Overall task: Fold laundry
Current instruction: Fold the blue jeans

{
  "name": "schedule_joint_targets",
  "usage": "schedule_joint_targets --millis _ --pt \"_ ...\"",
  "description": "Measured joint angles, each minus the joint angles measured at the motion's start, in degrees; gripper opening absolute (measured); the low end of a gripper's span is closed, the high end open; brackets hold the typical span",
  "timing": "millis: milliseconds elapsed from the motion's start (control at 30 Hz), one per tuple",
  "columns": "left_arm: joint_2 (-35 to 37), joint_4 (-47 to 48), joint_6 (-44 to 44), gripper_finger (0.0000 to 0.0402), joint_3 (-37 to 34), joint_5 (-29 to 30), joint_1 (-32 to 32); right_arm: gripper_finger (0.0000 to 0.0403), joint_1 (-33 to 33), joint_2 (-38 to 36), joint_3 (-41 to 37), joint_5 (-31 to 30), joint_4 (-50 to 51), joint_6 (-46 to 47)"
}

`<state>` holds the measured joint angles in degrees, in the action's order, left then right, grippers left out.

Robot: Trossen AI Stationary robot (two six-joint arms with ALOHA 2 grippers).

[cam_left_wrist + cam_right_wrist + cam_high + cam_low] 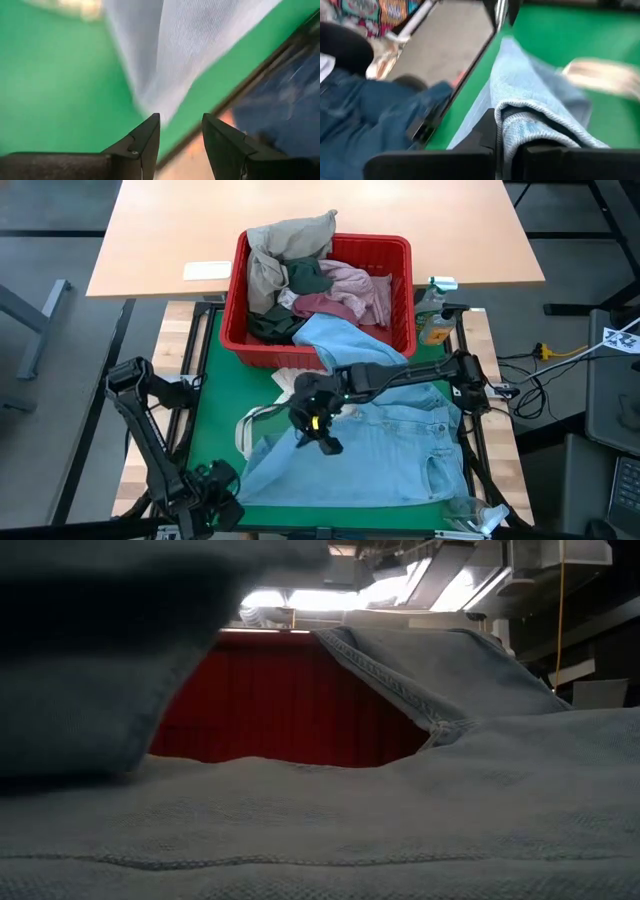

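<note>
Light blue jeans (380, 445) lie spread on the green mat (225, 395), and one part of them drapes over the front wall of the red basket (405, 245). My right gripper (318, 432) reaches in from the right to the jeans' left part and is shut on the denim (512, 135). My left gripper (181, 135) hovers open at the mat's near left corner (215, 485), with a pale strip of cloth (170, 60) lying just ahead of its fingers. In the low view, denim (400, 820) fills the foreground. My right gripper pinches a folded, seamed edge of the jeans (520, 125) between its two fingers, more than one layer thick. The fingers come slanting down from the table's right side. The held edge is raised off the mat, and the cloth runs away from it down onto the mat.
The red basket holds several more garments in beige (285, 240), dark green (305, 278) and pink (350, 290). A white bag's straps (250, 428) lie on the mat left of the jeans. A bottle (435, 315) stands right of the basket. A person's dark blue trousers (370, 110) show beyond the table's near edge.
</note>
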<state>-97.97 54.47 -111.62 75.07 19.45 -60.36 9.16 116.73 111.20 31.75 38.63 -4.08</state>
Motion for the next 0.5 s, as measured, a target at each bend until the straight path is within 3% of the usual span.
schedule_joint_targets --millis 100,167,500 --pt "0.0 0.1 3.9 0.0141 0.0 10.4 1.3 0.0017 0.8 0.0 0.0 0.2 7.4 0.0" --pt "0.0 0.1 6.6 0.0141 0.0 13.9 3.4 0.0017 1.5 0.0 0.0 0.1 11.9 0.0" --pt "0.0 5.4 21.2 0.0141 0.0 12.5 16.4 0.0017 4.7 0.0 -0.1 -1.3 23.4 -0.7"
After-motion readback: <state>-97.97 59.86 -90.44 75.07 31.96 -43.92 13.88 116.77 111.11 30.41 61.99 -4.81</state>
